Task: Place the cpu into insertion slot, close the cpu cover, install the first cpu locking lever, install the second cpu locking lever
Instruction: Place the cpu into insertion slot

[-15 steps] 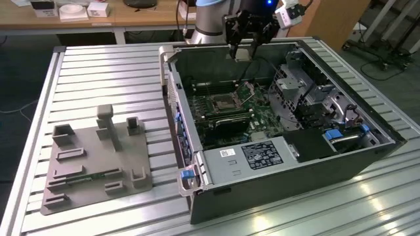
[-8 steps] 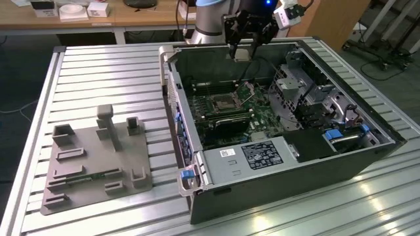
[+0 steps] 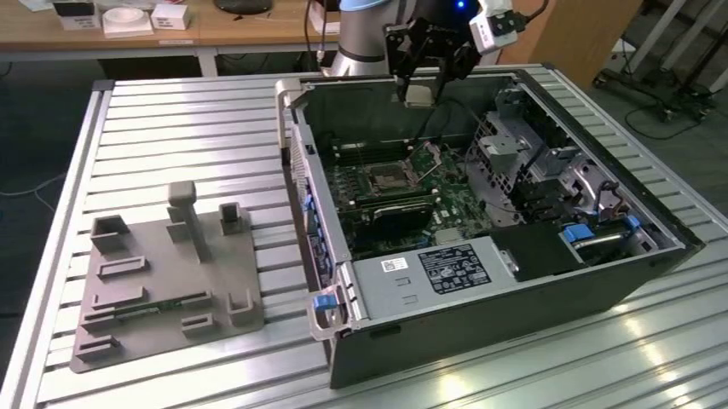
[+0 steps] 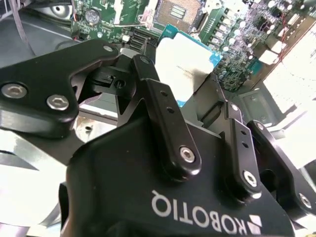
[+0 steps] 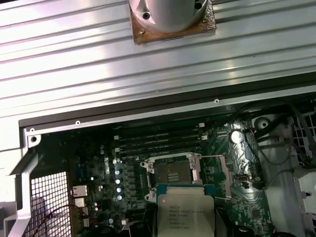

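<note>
A slatted metal desk (image 3: pixel 170 128) of pale aluminium fills most of the exterior view, its long grooves running from side to side. Bright overhead light glints off the slats at the lower right of the frame. Behind it, along the top left, stands a wooden desk (image 3: pixel 228 30) with a light brown top, carrying a few small white boxes (image 3: pixel 125 17). A dark grey floor (image 3: pixel 29 128) shows down the left edge. At the upper right stands a brown wooden panel (image 3: pixel 592 38), and beside it black cables (image 3: pixel 671 111) trail across the floor near thin metal stand legs (image 3: pixel 671 51).
</note>
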Robot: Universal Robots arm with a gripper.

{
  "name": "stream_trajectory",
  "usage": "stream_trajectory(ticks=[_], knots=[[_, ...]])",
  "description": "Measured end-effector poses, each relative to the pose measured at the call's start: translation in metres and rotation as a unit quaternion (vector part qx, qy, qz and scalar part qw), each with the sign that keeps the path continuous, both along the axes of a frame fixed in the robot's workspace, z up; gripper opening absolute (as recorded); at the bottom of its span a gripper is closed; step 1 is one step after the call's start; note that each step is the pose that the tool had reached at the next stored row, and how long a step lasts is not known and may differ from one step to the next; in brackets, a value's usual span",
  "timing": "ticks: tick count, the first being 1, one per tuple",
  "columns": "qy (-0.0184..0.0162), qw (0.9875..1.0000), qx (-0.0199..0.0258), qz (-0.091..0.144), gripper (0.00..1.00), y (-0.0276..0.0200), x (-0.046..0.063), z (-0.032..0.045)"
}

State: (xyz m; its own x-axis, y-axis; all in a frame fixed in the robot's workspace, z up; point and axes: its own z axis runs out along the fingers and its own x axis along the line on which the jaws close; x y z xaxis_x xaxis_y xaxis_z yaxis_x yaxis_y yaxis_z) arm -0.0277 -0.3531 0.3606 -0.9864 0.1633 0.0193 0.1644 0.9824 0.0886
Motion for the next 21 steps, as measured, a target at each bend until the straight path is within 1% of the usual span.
stream_trajectory(ticks=[8,21], knots=[[0.0,0.9998,0.0,-0.022,0.54,0.0,-0.0072,-0.0011],[0.0,0.9997,-0.0004,-0.026,0.54,0.0,-0.009,-0.0015]])
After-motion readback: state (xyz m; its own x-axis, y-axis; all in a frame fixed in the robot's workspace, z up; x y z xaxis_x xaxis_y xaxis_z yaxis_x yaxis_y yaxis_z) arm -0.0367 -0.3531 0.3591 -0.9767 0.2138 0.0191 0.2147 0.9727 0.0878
